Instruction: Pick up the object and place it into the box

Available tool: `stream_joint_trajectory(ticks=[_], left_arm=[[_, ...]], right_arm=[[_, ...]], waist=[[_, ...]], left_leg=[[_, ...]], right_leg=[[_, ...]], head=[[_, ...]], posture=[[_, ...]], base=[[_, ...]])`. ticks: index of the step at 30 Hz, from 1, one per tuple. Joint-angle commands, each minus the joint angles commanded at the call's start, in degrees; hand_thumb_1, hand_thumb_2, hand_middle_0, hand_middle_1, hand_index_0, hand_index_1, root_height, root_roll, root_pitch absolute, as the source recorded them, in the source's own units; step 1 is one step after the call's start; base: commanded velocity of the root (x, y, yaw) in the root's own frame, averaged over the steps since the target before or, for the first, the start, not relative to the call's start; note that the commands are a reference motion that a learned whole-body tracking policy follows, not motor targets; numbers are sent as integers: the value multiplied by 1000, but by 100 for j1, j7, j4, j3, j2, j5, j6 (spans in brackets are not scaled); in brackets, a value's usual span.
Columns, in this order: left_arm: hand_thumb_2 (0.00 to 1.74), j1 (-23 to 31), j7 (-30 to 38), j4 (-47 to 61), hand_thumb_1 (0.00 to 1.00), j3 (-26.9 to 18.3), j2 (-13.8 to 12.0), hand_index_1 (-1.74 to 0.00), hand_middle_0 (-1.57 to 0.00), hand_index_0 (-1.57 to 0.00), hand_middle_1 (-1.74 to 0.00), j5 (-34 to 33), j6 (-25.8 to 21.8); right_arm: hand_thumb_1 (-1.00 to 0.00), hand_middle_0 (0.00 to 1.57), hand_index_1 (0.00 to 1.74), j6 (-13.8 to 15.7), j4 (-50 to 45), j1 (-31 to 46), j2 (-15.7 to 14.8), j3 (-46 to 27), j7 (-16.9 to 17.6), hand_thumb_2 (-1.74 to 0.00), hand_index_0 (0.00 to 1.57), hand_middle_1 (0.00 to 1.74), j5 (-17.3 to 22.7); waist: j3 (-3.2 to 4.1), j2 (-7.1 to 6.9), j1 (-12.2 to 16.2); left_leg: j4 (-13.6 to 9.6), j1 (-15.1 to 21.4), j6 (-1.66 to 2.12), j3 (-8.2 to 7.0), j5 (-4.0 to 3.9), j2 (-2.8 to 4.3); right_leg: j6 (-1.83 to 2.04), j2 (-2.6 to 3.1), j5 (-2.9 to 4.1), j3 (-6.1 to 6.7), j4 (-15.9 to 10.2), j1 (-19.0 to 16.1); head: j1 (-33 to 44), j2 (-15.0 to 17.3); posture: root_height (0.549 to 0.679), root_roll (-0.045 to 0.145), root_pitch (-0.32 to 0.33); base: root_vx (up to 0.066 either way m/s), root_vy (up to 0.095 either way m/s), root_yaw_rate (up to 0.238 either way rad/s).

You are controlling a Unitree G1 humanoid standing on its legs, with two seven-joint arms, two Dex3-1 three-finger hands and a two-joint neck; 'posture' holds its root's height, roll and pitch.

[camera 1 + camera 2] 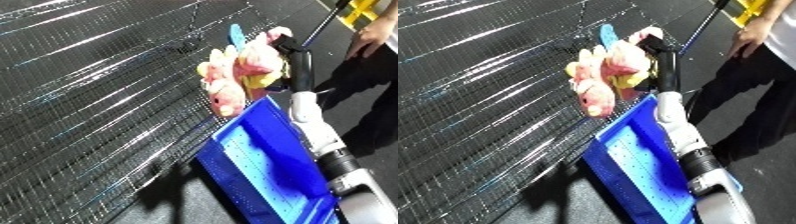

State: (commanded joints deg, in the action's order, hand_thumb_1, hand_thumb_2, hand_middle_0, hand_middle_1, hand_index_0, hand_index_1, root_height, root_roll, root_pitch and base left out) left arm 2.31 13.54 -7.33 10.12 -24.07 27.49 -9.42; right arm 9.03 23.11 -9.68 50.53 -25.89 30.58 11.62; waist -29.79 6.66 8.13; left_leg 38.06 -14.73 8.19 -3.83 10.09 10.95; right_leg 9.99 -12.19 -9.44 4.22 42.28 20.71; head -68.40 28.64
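Right forearm (313, 125): one in view, white and silver; reaches up from the lower right edge across the bin's right side; so placed, by my judgement, to carry its load over the bin.
Blue bin (266, 170): one; open-topped, perforated floor, nothing seen inside; stands at the edge of the worktop, near end toward the robot.
Right robot hand (295, 50): one; black, fingers curled round the plush toy, holding it clear of the mesh.
Pink and yellow plush toy (233, 75): one; hangs just beyond the bin's far rim, not yet over the opening; a blue part shows at its top.
Wire-mesh worktop (89, 100): one; dark, glinting.
Left robot hand: none seen.
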Motion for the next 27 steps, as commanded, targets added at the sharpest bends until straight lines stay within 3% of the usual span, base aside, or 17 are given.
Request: stream_joint_trajectory(ticks=[8, 15, 21, 27], left_arm=[[1740, -13, 7, -68, 1000, 46, 47, -1740, -1570, -1570, -1740, 10, -51], [1740, -38, 30, -89, 1000, 35, 1, -1740, -1570, -1570, -1740, 38, -130], [1740, -18, 68, -64, 1000, 63, -43, -1740, -1570, -1570, -1740, 52, -177], [1740, 21, 92, -34, 1000, 54, -99, -1740, -1570, -1570, -1740, -29, -196]], right_arm=[[-1000, 1570, 1740, 259, 331, 303, -487, -655, 412, -1740, 1570, 1740, 486], [-1000, 1570, 1740, 564, 751, 289, -755, -1008, 540, -1740, 1570, 1740, 1109], [-700, 1099, 1218, 855, 1056, 183, -838, -1327, 750, -1218, 1099, 1218, 1594], [-400, 628, 696, 1029, 1080, 169, -885, -1483, 908, -696, 628, 696, 1713]], waist=[[0, 142, 221], [0, 189, 308], [0, 183, 328], [0, 190, 320]], left_leg=[[-129, 143, 8, -93, -20, -44], [-198, 222, 22, -138, -17, -66], [-237, 256, 42, -156, -21, -53], [-303, 271, 55, -163, -40, -44]], right_leg=[[-14, -9, 50, 29, -227, -139], [-24, -3, 58, 46, -362, -226], [-17, 2, 47, 35, -413, -259], [-6, 10, 40, 37, -470, -264]], head=[[-114, 3], [-158, 10], [-183, 8], [-123, -32]], posture=[[629, 69, -187], [633, 72, -184], [634, 72, -181], [635, 71, -176]], base=[[-4, 30, -58], [-3, 20, -48], [-6, 7, -9], [-1, 0, -5]])
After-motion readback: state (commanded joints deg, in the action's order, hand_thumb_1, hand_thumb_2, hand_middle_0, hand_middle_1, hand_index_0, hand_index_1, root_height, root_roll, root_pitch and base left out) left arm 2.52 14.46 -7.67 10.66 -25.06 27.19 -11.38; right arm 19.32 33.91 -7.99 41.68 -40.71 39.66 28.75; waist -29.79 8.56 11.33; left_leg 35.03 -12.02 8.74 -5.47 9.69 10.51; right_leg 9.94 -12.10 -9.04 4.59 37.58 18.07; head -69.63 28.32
